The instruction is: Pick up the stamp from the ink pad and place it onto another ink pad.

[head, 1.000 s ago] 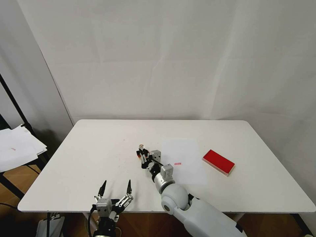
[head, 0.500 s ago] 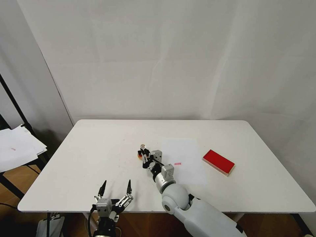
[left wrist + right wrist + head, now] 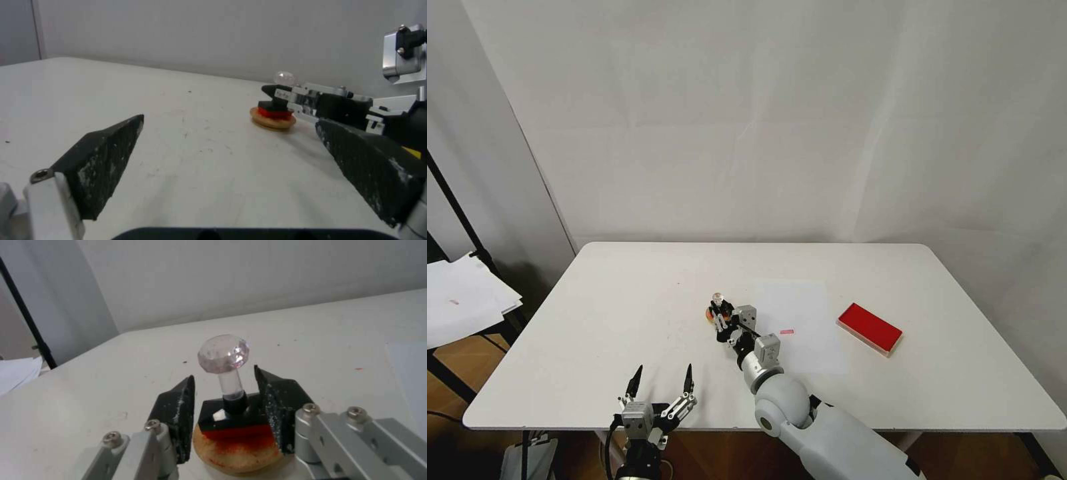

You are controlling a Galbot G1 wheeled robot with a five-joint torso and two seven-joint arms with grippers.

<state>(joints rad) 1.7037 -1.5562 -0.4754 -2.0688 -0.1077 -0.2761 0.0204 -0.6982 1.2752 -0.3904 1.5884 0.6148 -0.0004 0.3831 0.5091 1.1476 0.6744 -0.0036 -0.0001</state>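
Head view looking down over the whole table. Left wrist view skimming low from its near edge, facing the stamp. Right wrist view sitting close behind the stamp, sharing it.

stamp on round pad, fingers apart

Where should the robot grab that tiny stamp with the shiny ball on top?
Probably by the black block base of the stamp, one finger on each flat side, coming in low across the table. The round orange pad holds it upright, and the clear knob is round and slippery. The right gripper already sits around that block.
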